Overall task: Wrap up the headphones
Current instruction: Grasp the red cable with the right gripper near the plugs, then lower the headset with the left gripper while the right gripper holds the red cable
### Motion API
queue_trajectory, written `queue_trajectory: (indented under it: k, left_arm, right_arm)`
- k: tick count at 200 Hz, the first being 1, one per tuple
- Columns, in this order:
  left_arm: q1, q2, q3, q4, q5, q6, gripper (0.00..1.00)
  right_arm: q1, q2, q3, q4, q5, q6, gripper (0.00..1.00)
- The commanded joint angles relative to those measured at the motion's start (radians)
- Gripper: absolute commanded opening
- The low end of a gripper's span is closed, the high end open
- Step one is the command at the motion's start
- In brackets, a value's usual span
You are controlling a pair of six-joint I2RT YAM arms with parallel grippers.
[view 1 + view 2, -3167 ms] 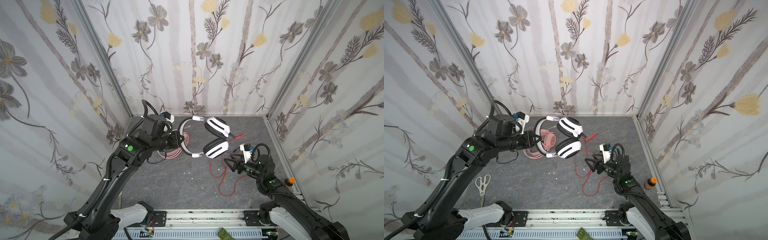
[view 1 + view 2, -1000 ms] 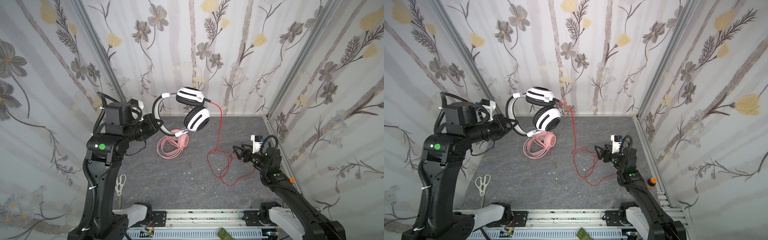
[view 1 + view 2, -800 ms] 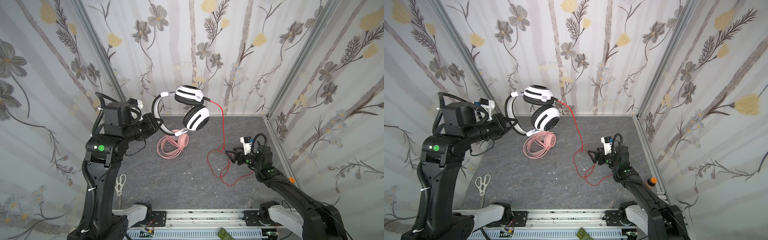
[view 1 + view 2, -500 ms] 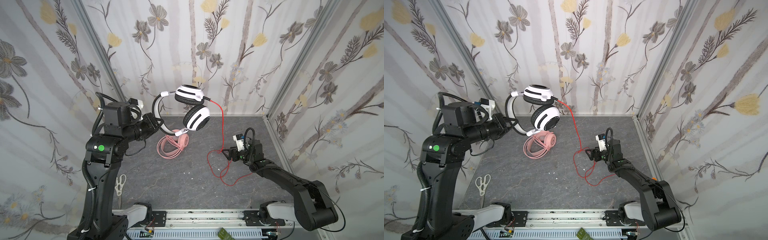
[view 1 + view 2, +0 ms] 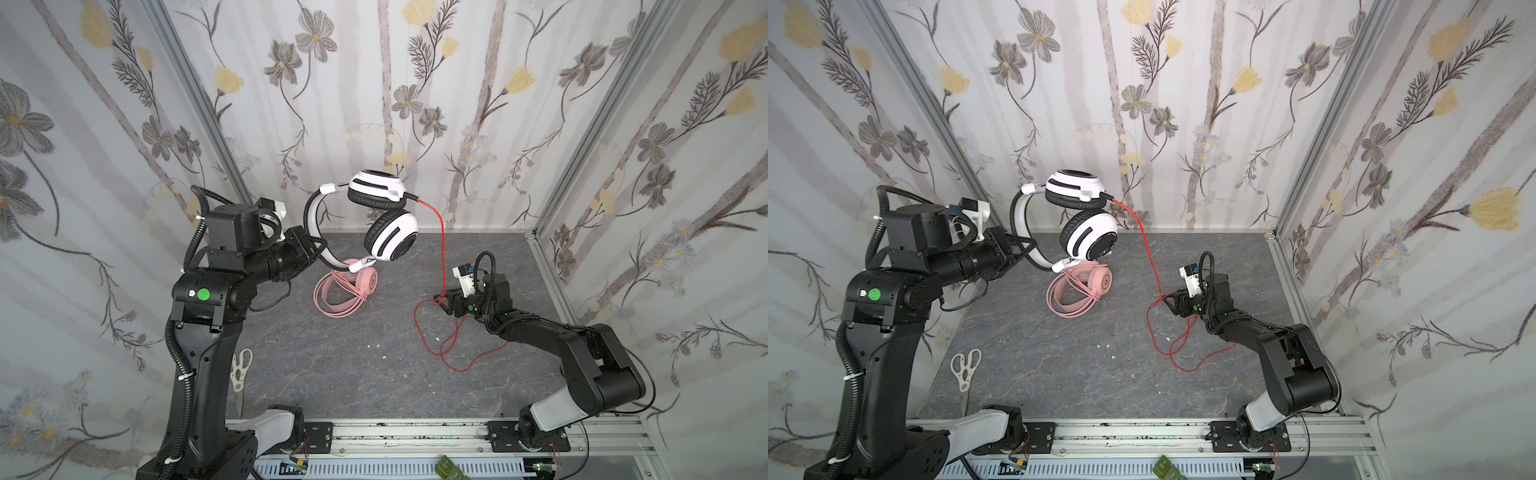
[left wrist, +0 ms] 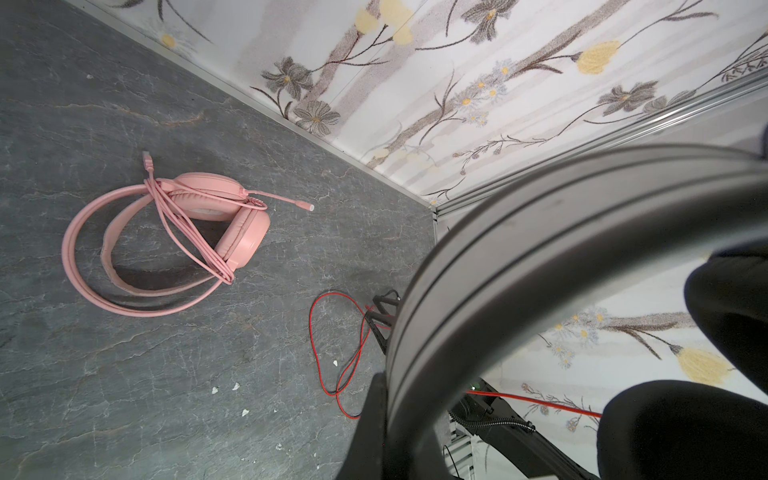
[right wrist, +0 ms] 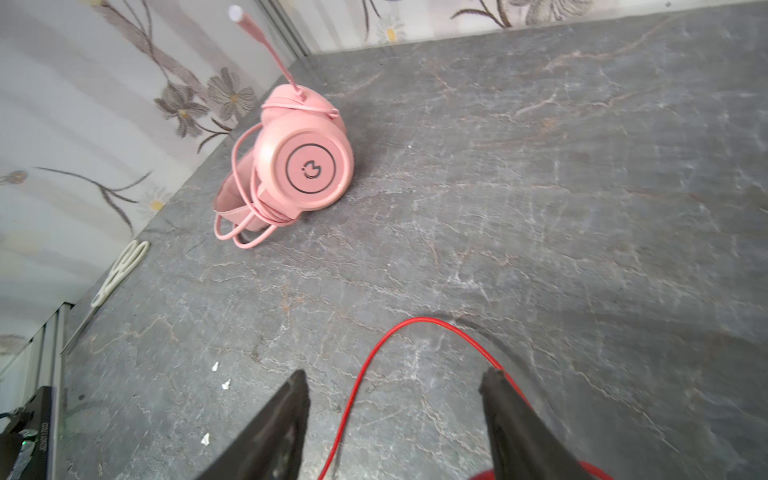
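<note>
White-and-black headset (image 5: 392, 241) is pinched at its headband by left gripper (image 5: 316, 246), above the pink headset (image 5: 365, 280). Right gripper (image 7: 395, 374) jaws stand spread astride the red cable (image 7: 365, 365); closure on it is judged due next.

The red cable (image 7: 420, 319) runs between the spread jaws of my right pincer (image 7: 395, 374), its loops littering the desk (image 5: 332, 374) nearby. My left pincer (image 5: 318, 246) holds the white headset (image 5: 390, 239) above the pink headset (image 5: 347, 286). Middle desk lies open; scissors (image 5: 240, 368) hug the left edge.
</note>
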Motion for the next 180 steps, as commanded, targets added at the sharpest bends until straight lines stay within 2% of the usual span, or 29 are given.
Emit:
queue_trajectory:
  k: [1, 16, 39, 70, 89, 110, 134, 180]
  left_arm:
    - [0.012, -0.007, -0.006, 0.088, 0.044, -0.045, 0.00]
    - [0.019, -0.008, -0.020, 0.099, 0.054, -0.062, 0.00]
    - [0.025, -0.011, -0.062, 0.116, 0.048, -0.086, 0.00]
    - [0.030, -0.016, -0.157, 0.162, 0.040, -0.111, 0.00]
    - [0.030, -0.016, -0.220, 0.165, 0.000, -0.086, 0.00]
    - [0.030, -0.015, -0.289, 0.127, -0.103, -0.019, 0.00]
    - [0.025, -0.029, -0.384, 0.098, -0.206, 0.035, 0.00]
    - [-0.019, -0.062, -0.543, 0.080, -0.361, 0.067, 0.00]
  right_arm:
    - [0.006, -0.017, -0.022, 0.145, -0.091, 0.020, 0.28]
    - [0.013, -0.054, -0.049, 0.115, -0.059, 0.025, 0.16]
    - [0.018, -0.141, -0.090, 0.010, 0.005, 0.011, 0.13]
    - [0.018, -0.268, -0.118, -0.187, 0.156, -0.006, 0.00]
    - [0.019, -0.358, -0.134, -0.264, 0.214, -0.005, 0.00]
    - [0.021, -0.463, -0.143, -0.325, 0.259, -0.006, 0.00]
    - [0.030, -0.560, -0.115, -0.407, 0.277, -0.029, 0.00]
    - [0.069, -0.730, -0.037, -0.511, 0.294, -0.082, 0.00]
